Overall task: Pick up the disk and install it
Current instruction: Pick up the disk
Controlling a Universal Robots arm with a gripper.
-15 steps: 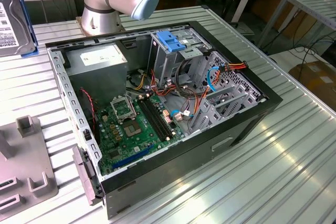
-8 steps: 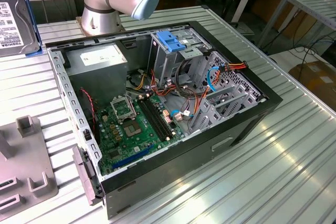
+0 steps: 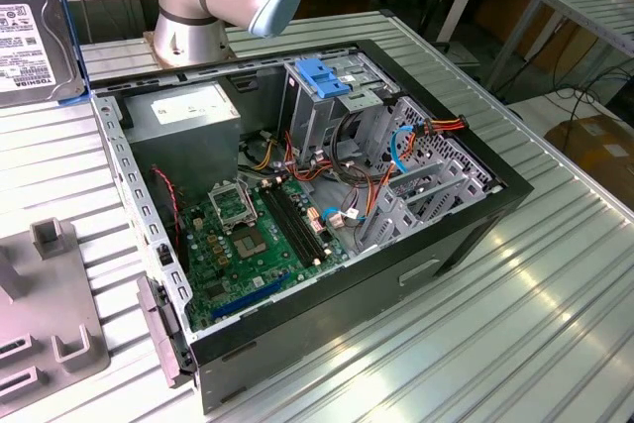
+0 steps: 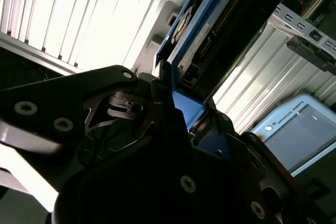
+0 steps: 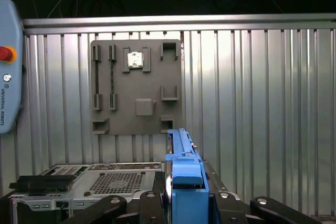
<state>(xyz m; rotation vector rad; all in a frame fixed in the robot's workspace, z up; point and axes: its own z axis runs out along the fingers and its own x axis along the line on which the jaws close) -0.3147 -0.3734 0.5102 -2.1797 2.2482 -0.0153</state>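
The disk (image 3: 28, 35) hangs above the table at the exterior view's upper left, a silver drive with a white label and a blue bracket along its edge. In the first wrist view its blue bracket (image 5: 185, 174) stands edge-on between the black fingers (image 5: 223, 203) of my gripper (image 5: 186, 199). The second wrist view shows the disk (image 4: 210, 30) stretching away from the gripper (image 4: 181, 111), which is shut on its blue edge. The open computer case (image 3: 495, 195) lies on its side to the right of the disk.
Inside the case stand a metal drive cage with a blue top (image 3: 322, 76), a grey power supply box (image 3: 188, 116) and the green motherboard (image 3: 248, 235). A grey fixture plate (image 3: 50, 294) lies on the ribbed table. The arm's base (image 3: 193, 7) rises behind the case. A teach pendant (image 5: 8, 77) sits nearby.
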